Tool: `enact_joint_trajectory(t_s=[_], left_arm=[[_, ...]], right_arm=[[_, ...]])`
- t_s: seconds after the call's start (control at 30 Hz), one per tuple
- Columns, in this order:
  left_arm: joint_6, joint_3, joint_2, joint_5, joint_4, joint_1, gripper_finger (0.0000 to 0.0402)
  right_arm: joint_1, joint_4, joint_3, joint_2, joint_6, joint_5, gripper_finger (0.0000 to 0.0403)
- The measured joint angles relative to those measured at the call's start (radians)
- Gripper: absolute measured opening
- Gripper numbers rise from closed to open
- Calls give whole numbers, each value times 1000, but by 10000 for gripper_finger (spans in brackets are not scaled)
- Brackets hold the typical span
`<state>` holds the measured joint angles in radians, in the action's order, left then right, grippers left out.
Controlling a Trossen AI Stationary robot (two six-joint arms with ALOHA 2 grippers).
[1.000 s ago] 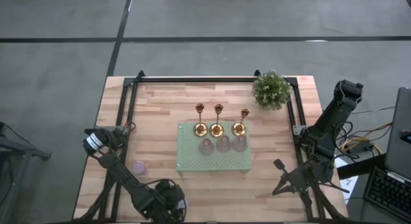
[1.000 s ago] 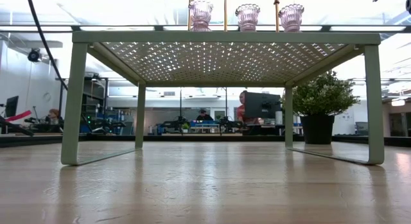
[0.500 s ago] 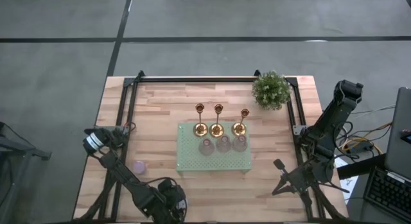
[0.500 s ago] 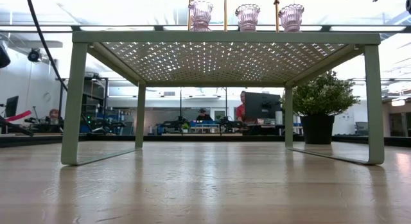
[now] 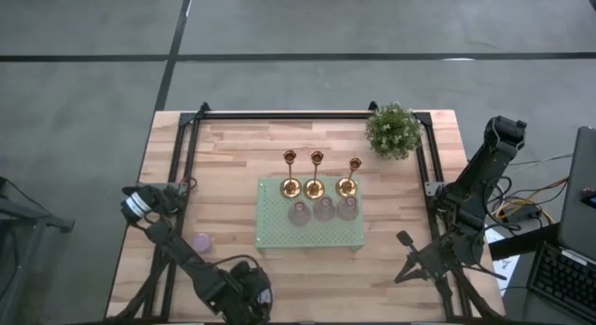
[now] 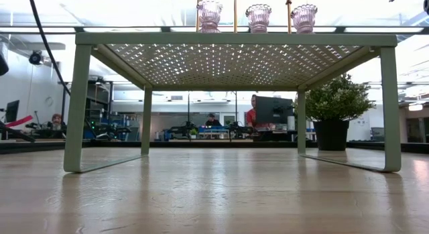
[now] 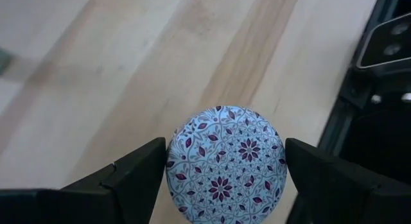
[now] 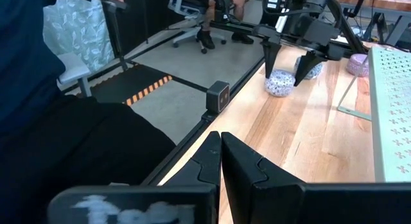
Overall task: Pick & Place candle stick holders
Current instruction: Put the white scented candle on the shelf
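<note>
Gold holders point(image 5: 317, 174), three of them, stand in a row along the far edge of the green mesh stand point(image 5: 310, 230); three pale pink cups point(image 5: 323, 209) sit just in front of them on the same stand. The low view confirms the cups point(image 6: 258, 17) on top of the rack. So six pieces appear placed.

Left to move, as far as visible: a small lilac cup point(image 5: 201, 241) on the bare table point(image 5: 233, 148) near the left arm, and a blue patterned round holder point(image 7: 226, 162) under the left gripper point(image 5: 244, 290) at the near-left table edge. Another blue patterned holder is visible just behind that one.

Left gripper: fingers point(image 7: 131, 174) spread wide, straddling the blue patterned holder, one on each side. Contact is uncertain; the nearer finger looks touching or almost so, the other shows a thin gap. Judged step: about to close for a pick. The right wrist view shows the same holder point(image 8: 280, 83) resting on the wood between those fingers.

Right gripper point(image 8: 220, 153): fingers pressed together, holding nothing, parked at the right table edge.
</note>
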<state>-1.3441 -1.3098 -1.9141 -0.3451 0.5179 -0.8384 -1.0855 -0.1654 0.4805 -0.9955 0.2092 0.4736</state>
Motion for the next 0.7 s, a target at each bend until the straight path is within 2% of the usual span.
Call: enact_joint_trajectory(t_s=[0.17, 0.43, 0.7], left_arm=[[4, 2, 0, -31, -24, 11, 314], [-16, 1, 0, -6, 6, 44, 317], [-42, 1, 1, 17, 7, 47, 372]], right_arm=[[0, 0, -2, 0, 0, 0, 8], [-1, -1, -5, 0, 0, 0, 8], [-1, 0, -8, 0, 5, 0, 8]])
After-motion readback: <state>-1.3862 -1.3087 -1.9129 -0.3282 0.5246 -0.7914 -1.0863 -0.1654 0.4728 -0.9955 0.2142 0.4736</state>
